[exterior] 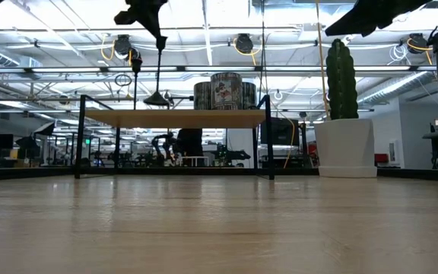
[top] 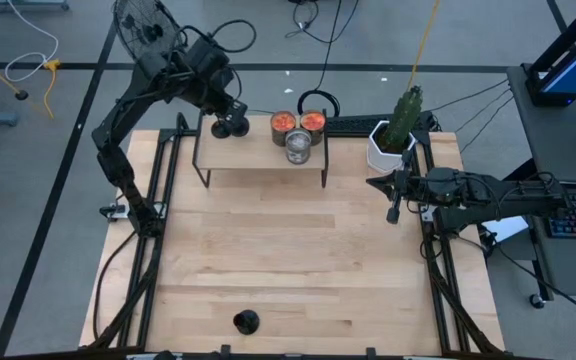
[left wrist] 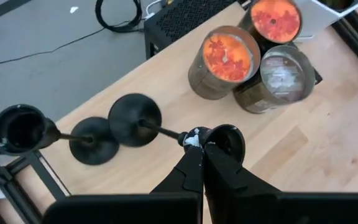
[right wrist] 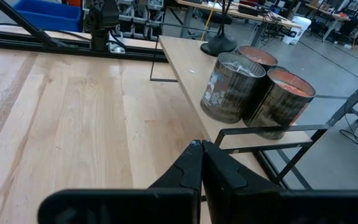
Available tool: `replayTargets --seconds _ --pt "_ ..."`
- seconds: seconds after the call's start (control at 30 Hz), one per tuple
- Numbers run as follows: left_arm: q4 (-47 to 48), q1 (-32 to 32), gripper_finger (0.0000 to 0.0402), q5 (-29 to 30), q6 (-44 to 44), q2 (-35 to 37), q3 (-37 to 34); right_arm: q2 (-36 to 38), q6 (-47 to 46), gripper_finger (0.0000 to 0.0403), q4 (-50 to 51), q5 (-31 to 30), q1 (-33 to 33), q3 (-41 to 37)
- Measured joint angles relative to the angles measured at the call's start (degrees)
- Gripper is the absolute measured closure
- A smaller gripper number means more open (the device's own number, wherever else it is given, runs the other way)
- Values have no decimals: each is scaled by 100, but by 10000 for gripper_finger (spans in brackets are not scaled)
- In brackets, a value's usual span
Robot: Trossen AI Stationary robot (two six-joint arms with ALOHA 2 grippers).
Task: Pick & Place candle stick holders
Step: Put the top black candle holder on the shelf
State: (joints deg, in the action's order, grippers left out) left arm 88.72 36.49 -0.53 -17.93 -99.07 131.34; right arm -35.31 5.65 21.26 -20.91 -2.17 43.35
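Note:
Three matte-black candle stick holders show. One stands on the wooden shelf's (top: 263,160) left end (left wrist: 94,141), on its round base. My left gripper (left wrist: 199,142) is over that end of the shelf and is shut on a second holder (left wrist: 134,119) right beside the first. The third holder (top: 246,322) stands on the table near its front edge. My right gripper (top: 393,210) is shut and empty, waiting at the table's right side near the shelf's right end. My left gripper pinches the second holder at the top of its thin stem (left wrist: 182,135), just under the small cup (left wrist: 227,140), between its two fingers. The fingers come from above and lie across the stem. The holder hangs upright below them, and in the low view its base (exterior: 157,99) shows a little above the shelf top.
Three tin cans (top: 296,132) stand together on the shelf's middle to right part. A cactus in a white pot (top: 393,135) stands at the table's far right corner. The shelf rests on thin black legs (exterior: 78,137). Bare wood lies between the shelf and the front edge.

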Motion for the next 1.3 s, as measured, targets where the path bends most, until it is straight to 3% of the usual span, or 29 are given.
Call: replayTargets --seconds 0.33,1.3 --pt "-340 102 401 -181 88 2 -415 -1 0 403 0 0 0 0" --pt "-594 286 401 -428 236 -30 -423 -1 -2 403 0 0 -1 0"
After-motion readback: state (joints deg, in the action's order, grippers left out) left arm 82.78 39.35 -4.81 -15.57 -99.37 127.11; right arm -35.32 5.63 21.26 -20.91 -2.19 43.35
